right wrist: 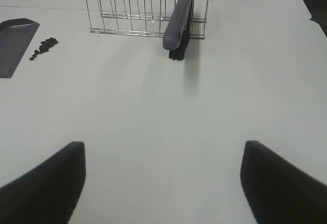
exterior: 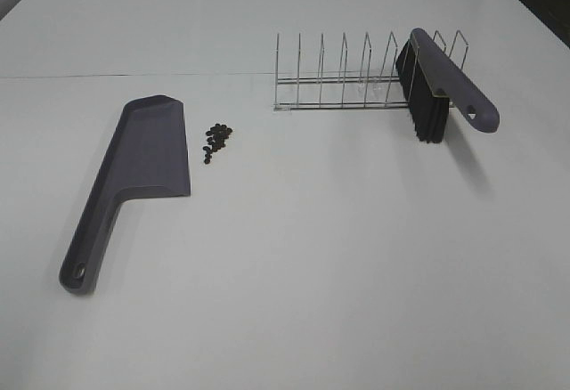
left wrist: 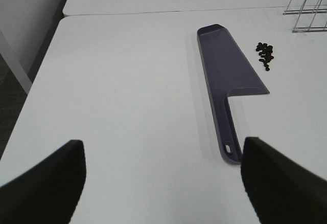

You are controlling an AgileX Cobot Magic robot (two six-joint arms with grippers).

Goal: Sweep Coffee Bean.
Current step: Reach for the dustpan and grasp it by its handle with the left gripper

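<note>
A small heap of dark coffee beans (exterior: 216, 140) lies on the white table (exterior: 321, 256), just right of the grey-purple dustpan (exterior: 134, 176), which lies flat with its handle toward the front. The beans also show in the left wrist view (left wrist: 265, 54) beside the dustpan (left wrist: 227, 75), and in the right wrist view (right wrist: 43, 47). The grey-purple brush (exterior: 441, 87) with black bristles stands in the wire rack (exterior: 356, 78), also in the right wrist view (right wrist: 179, 22). My left gripper (left wrist: 163, 183) and right gripper (right wrist: 163, 183) are open, empty, and well short of these things. Neither gripper shows in the exterior high view.
The wire rack (right wrist: 138, 12) stands at the back right with several slots. A seam between two tabletops (exterior: 134, 76) runs across the back. The table's left edge (left wrist: 46, 65) shows in the left wrist view, with floor beyond it.
</note>
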